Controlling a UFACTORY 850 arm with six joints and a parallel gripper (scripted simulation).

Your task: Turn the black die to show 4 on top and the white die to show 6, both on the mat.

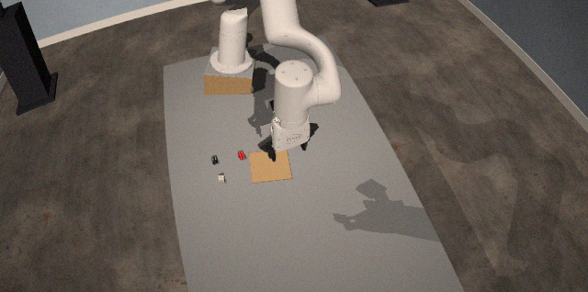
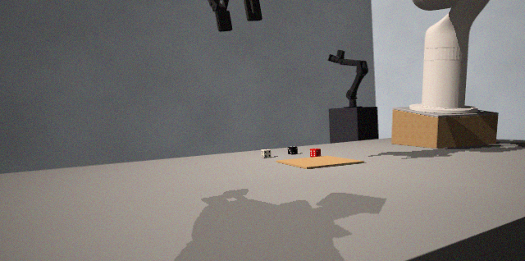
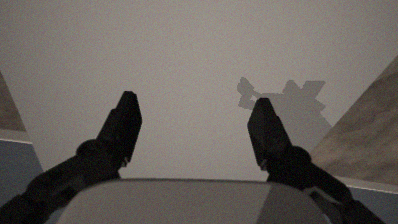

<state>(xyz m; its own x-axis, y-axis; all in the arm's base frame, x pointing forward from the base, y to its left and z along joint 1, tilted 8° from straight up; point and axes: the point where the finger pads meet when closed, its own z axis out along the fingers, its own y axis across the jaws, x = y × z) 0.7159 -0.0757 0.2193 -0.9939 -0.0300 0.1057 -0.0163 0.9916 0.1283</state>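
The gripper (image 2: 237,16) hangs high above the table (image 2: 123,212), fingers spread wide and holding nothing.

Risks: a descent toward the black die (image 2: 292,150) could brush the red die (image 2: 315,153) just beside it and roll it to another face — a task failure. The dice are small, so an off-centre pinch could squirt one away.

All three dice rest on the bare table just off the tan mat (image 2: 320,162), left of it in the top view; the red die lies nearest. Pips are too small to read.
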